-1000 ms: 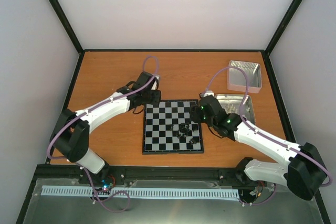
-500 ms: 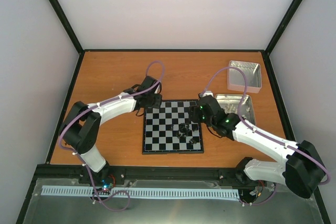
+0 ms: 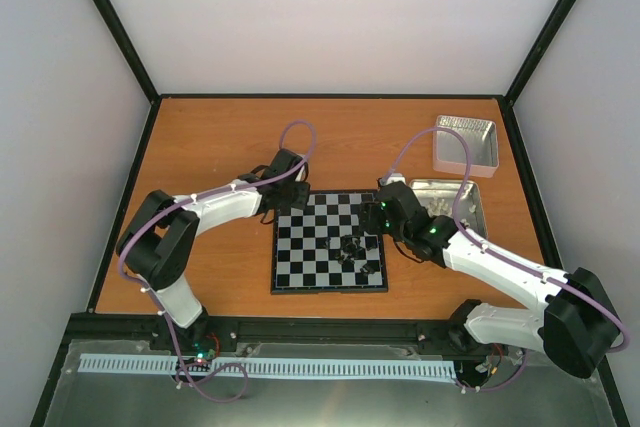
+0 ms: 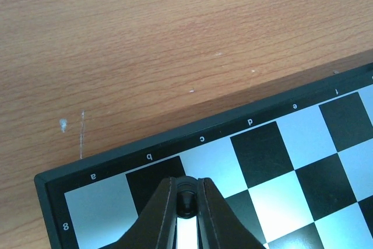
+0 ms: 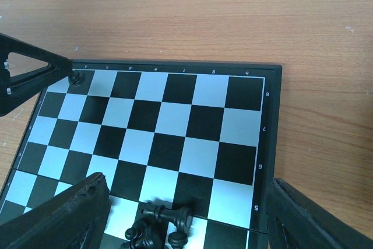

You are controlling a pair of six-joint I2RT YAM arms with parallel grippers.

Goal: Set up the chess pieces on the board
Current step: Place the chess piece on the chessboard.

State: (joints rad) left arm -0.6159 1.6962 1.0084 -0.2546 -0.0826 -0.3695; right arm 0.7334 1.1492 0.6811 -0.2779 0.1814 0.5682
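ok so the bit that matters: one tiny black piece (image 4: 186, 203) is pinched between the tips of the left claw (image 4: 187, 187), low over the corner of the board (image 3: 310, 247). It's in the back row, looks like the b square going by the letters on the rim, tho the fingers cover too much to be sure. Can't tell if its foot is on the square yet or just above it. Past the claw's tips there's only the board's black rim, then bare table (image 4: 175, 39). The rest, a heap of black pieces (image 5: 162, 227), lies tumbled on the board, well apart from the left claw and right below the right claw (image 5: 186, 196). That one hangs w/ fingers spread wide either side of the heap, holding nothing. Two metal tins (image 3: 465, 144) sit off to the right claw's right, off the board.

IMO this is the placing step for one back-row piece, and the job's barely begun, since no other piece stands on its own square afaict. Next move prob: ease down till it sits flat and centred, open just a little, then lift straight up so the fingers don't tip it. After that the right claw has to single one piece out of the heap, which looks fiddly bc they lie touching each other.
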